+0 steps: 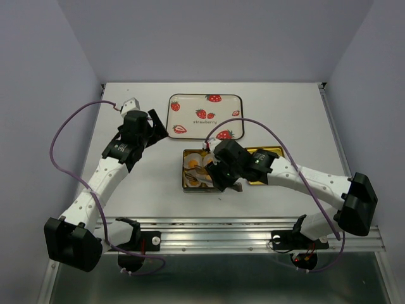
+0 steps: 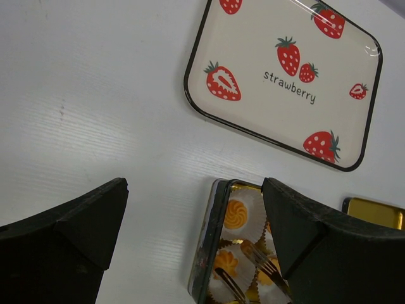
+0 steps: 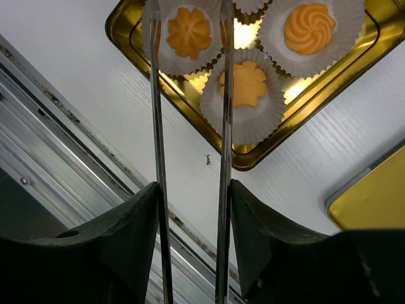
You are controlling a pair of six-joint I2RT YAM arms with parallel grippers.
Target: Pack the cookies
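Observation:
A gold tin [image 1: 185, 185] sits mid-table with orange-yellow cookies in white paper cups. The right wrist view shows three cookies: one [image 3: 188, 31] between the tong arms, one [image 3: 243, 83] beside it, one [image 3: 309, 28] further right. The left wrist view shows four cookies [image 2: 236, 213] and the tin wall [image 2: 207, 244]. My right gripper [image 1: 220, 176] holds metal tongs [image 3: 154, 126], whose arms reach over the tin; its jaws [image 3: 193, 193] press both arms. My left gripper [image 1: 154, 131] is open and empty, left of the tin [image 2: 195, 190].
A strawberry-printed tray [image 1: 190, 117] lies behind the tin, also in the left wrist view [image 2: 253, 107]. The gold tin lid [image 1: 271, 152] lies right of the tin, partly under my right arm. An aluminium rail [image 1: 240, 229] runs along the table's near edge.

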